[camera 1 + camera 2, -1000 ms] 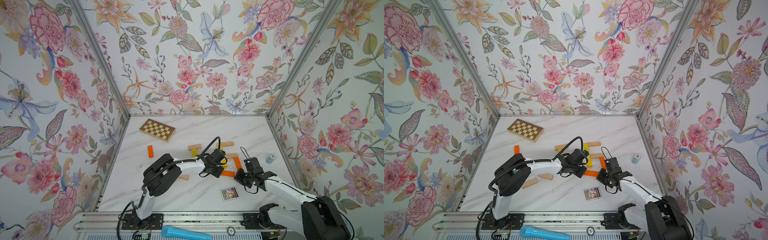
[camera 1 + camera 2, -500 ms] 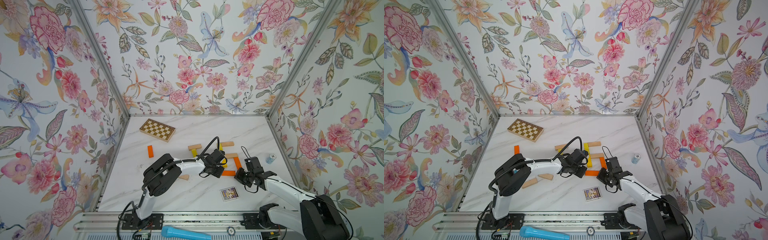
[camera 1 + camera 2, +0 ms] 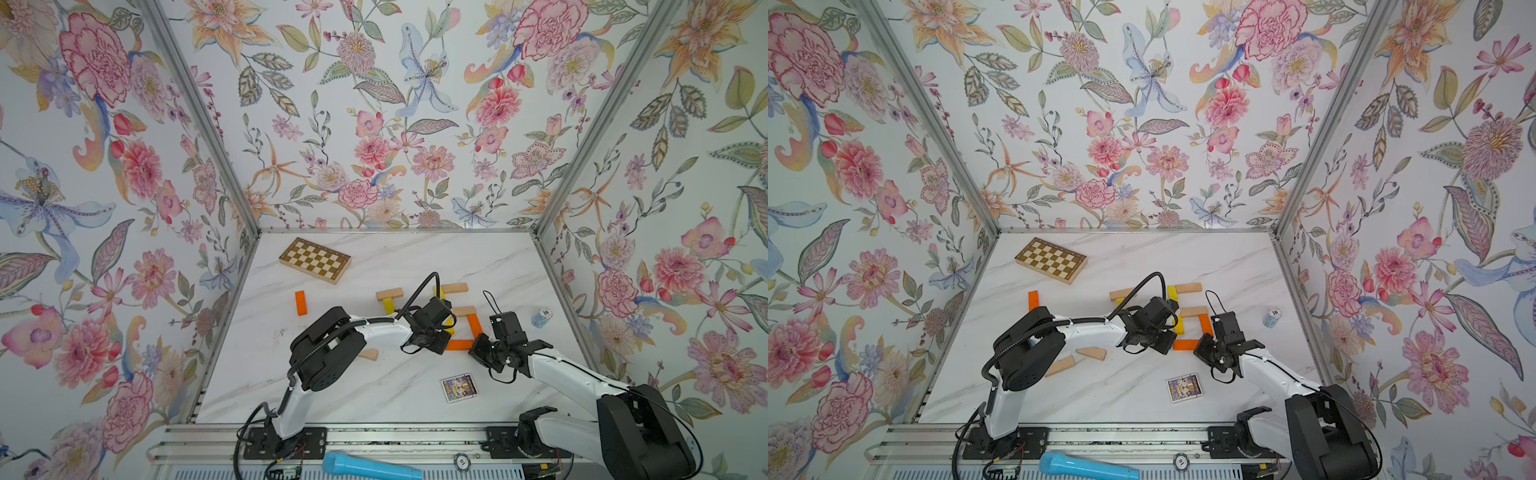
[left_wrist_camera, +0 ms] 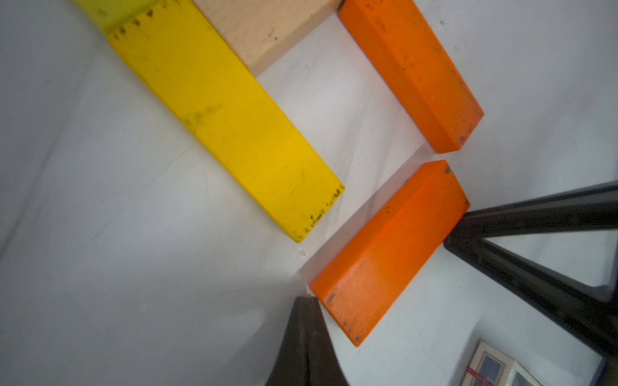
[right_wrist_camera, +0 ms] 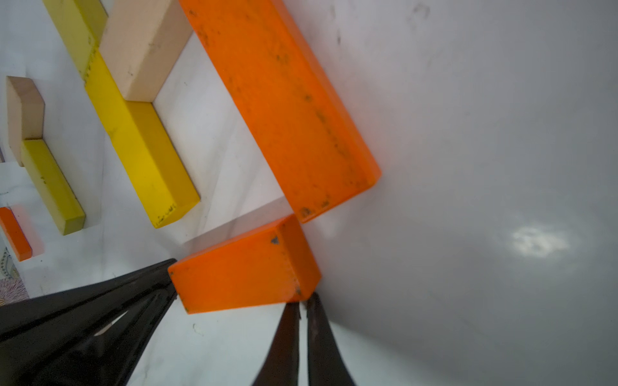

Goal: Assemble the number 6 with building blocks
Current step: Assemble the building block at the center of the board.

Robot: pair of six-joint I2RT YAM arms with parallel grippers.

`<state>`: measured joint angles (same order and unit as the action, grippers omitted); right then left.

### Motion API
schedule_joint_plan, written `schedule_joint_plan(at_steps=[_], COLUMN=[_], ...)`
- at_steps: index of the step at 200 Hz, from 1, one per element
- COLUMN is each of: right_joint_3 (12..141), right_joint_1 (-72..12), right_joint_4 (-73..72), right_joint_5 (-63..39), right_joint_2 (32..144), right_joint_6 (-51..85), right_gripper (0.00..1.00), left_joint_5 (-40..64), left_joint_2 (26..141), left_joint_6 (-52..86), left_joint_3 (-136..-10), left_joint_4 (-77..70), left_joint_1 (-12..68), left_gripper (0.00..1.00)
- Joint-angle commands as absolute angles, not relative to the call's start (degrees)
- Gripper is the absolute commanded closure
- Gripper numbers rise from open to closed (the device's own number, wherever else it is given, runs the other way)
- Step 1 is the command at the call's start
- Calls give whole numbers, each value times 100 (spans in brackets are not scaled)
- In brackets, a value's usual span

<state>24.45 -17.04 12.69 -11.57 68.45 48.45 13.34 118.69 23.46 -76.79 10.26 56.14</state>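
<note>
Left gripper [image 4: 304,302] and right gripper [image 5: 302,302] both closed, gripping nothing. Bottom orange plank [image 4: 388,250] lies lengthwise between my two tips, one touching each end.

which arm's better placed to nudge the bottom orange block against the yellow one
Right, probably: the right gripper, shut, sits behind the bottom orange block's near corner. The left gripper, shut, sits only at its end beside the yellow block.
</note>
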Motion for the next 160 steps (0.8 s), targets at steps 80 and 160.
schedule_joint_plan(at_steps=[80,160], right_joint_3=[2705,3023], right_joint_1=[-1584,-1935], right_joint_4=[1282,2200], right_joint_5=[-1139,-513], right_joint_2=[7162,6490], right_joint_6=[4733,4555], right_gripper=[91,87], left_joint_5=[1378,1077], left_joint_2=[12028,11304], left_joint_6=[2400,2400], left_joint_3=[-7859,-7420], left_joint_4=[1204,1269], left_joint_1=[5501,5374], left_gripper=[100,100])
